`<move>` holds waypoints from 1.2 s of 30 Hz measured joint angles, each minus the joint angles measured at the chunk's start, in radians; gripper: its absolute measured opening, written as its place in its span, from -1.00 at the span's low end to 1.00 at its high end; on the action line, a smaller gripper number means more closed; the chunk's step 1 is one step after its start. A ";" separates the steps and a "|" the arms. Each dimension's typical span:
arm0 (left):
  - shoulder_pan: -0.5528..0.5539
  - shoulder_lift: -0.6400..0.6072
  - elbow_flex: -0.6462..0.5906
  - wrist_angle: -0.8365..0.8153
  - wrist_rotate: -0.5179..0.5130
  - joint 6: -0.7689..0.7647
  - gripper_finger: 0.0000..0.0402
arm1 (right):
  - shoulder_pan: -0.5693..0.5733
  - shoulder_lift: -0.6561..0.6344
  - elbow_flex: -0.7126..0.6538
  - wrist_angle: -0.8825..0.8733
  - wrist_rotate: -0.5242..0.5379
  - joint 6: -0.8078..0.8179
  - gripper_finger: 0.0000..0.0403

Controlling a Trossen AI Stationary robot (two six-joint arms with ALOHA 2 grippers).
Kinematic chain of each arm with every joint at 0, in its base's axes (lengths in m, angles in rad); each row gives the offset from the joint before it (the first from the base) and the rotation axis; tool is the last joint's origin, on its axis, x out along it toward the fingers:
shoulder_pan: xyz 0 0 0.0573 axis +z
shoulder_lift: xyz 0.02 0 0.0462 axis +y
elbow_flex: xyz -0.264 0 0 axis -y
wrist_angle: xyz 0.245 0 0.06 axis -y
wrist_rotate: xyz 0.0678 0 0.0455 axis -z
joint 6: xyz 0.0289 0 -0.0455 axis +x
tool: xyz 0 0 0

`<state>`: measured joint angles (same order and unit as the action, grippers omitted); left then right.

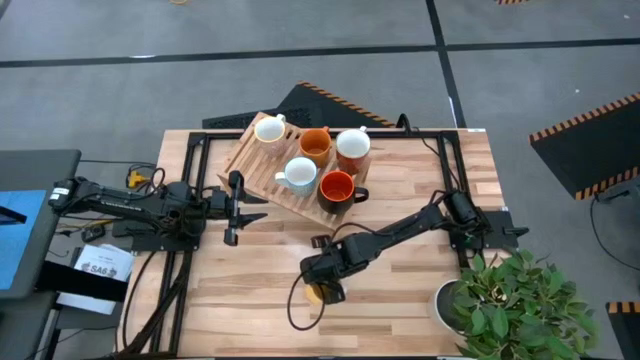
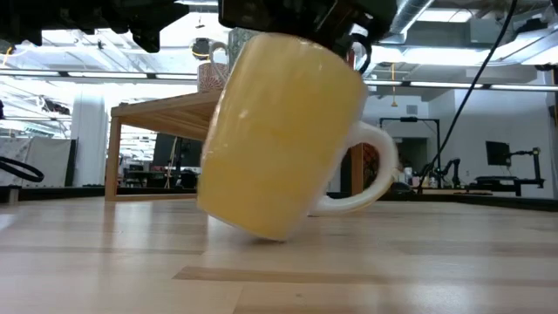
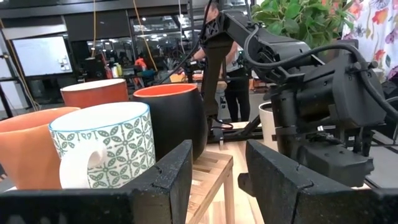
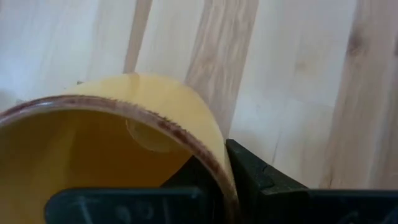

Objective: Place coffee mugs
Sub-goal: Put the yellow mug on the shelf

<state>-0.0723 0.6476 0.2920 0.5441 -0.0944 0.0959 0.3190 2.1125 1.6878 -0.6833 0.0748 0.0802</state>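
Observation:
A bright orange-yellow mug (image 1: 316,292) (image 2: 279,131) is tilted at the table's near middle, handle (image 2: 377,174) out to one side. My right gripper (image 1: 324,280) (image 4: 221,177) is shut on it from above. Five more mugs stand on a raised wooden rack (image 1: 250,165): cream-white (image 1: 270,128), brownish-orange (image 1: 315,146), terracotta with white inside (image 1: 352,148), pale blue-grey patterned (image 1: 298,173) and dark with red inside (image 1: 337,186). My left gripper (image 1: 232,208) (image 3: 217,186) is open and level beside the rack's left end, touching nothing. My right gripper holds the yellow mug by its rim (image 4: 214,163), one finger inside the mug and one outside against the wall (image 4: 258,174). The fingers come from above, pointing down. The mug hangs tilted; its lowest edge (image 2: 261,234) is at the tabletop, and I cannot tell whether it touches.
A white pot (image 1: 446,300) with a green leafy plant (image 1: 515,295) stands at the table's near right corner, close to my right arm. A black frame (image 1: 445,160) runs around the table's far part. Bare wood (image 1: 230,290) lies left of the yellow mug.

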 joint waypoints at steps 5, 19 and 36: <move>0.000 0.000 0.000 0.000 0.000 0.000 -0.31 | -0.012 -0.001 0.000 0.031 0.003 -0.002 -0.70; 0.000 0.000 0.000 -0.001 0.000 0.001 -0.31 | -0.027 -0.004 0.017 0.023 0.057 -0.007 -0.08; 0.000 0.000 0.000 -0.012 0.000 0.000 -0.31 | -0.029 -0.030 0.155 -0.153 0.058 -0.097 0.13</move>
<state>-0.0723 0.6479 0.2920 0.5321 -0.0944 0.0964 0.2902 2.0821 1.8431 -0.8361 0.1326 -0.0173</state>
